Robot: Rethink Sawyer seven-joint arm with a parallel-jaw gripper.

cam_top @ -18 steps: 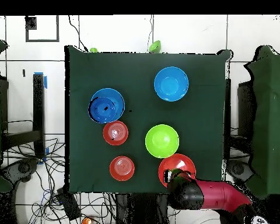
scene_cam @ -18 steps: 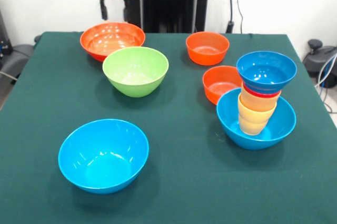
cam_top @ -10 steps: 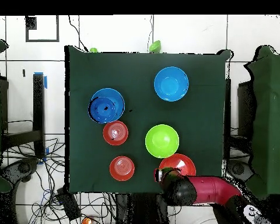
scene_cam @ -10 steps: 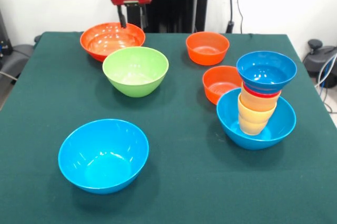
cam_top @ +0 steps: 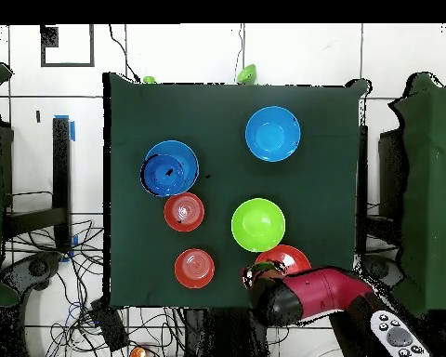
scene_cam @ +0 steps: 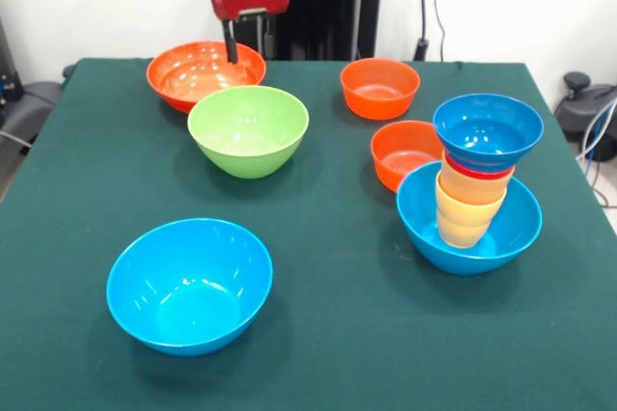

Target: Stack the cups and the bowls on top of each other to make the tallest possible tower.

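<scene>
hand (scene_cam: 246, 42) hangs over the large orange bowl's (scene_cam: 205, 72) rim, grip state unclear; light, glossy, likely slippery plastic, best pinched at the rim.

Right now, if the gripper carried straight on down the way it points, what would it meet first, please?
Probably the large orange bowl, at its right rim: the gripper hangs just above that edge, though depth is unclear.

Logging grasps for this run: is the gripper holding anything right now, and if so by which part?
Nothing is visibly held. The gripper hangs at the right rim of the large orange bowl; whether it touches that rim cannot be told.
</scene>
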